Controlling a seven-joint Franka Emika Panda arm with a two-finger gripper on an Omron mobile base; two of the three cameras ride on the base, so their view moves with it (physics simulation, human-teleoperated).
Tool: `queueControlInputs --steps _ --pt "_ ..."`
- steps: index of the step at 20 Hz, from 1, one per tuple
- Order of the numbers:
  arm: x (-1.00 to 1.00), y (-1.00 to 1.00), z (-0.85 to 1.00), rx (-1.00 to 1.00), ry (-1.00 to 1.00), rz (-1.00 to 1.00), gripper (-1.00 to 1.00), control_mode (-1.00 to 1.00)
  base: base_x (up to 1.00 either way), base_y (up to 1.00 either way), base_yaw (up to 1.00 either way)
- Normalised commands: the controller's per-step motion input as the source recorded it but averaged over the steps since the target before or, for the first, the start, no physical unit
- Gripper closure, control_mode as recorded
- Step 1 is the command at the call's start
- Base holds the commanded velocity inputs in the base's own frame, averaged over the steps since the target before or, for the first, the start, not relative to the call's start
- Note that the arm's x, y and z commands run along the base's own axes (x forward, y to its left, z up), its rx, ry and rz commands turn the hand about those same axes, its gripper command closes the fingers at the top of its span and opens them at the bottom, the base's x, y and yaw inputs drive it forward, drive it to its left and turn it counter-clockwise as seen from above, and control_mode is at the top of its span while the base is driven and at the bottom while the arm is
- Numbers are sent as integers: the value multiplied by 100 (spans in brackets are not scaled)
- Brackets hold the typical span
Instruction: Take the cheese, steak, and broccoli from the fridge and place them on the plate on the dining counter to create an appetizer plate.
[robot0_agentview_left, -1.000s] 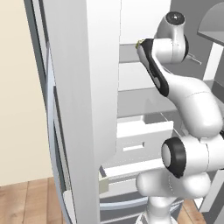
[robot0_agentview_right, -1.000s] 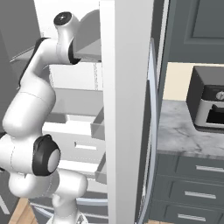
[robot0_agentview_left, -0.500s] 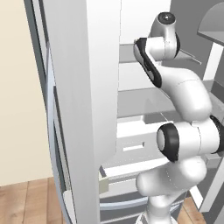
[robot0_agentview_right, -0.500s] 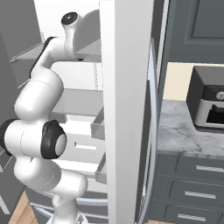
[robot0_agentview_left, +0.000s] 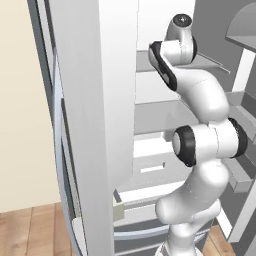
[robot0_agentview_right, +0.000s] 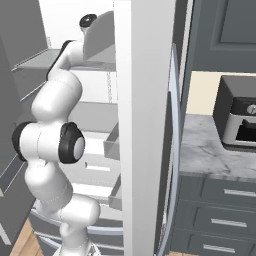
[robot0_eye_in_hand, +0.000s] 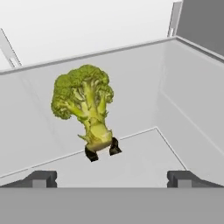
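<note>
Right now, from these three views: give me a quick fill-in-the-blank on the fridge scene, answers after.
1. The gripper faces the ____, which stands stalk-down on a white shelf.
2. The gripper's jaws are ____, with nothing between them.
3. The arm reaches into the ____, whose doors stand open.
4. On the marble wall counter beside it sits a small dark ____.

Answers: broccoli; open; fridge; coffee machine

Arm (robot0_agentview_left: 205, 150): glossy white segmented shell, rounded and bulbous, showing in both base views. Joints: dark grey to black rings sitting between the segments; one large round black-rimmed cap (robot0_agentview_left: 186, 146) with a pale grey centre. Upper link: carrying a black band (robot0_agentview_left: 162, 62) along its edge. Top end cap (robot0_agentview_left: 182, 20): dark disc with a small light centre. Finger tips (robot0_eye_in_hand: 179, 178): two small dark grey blocks, square-edged, standing wide apart in the hand view.
</note>
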Motion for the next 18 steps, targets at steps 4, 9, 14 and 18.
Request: queueControlInputs --steps 4,9,14,18 --pt "57 -2 0 0 5 0 -100 -100 0 0 0" --pt "59 0 0 0 7 0 -100 -100 0 0 0" --pt "56 -2 0 0 8 0 -100 -100 0 0 0" --pt "23 0 -5 0 13 0 100 -100 0 0 0"
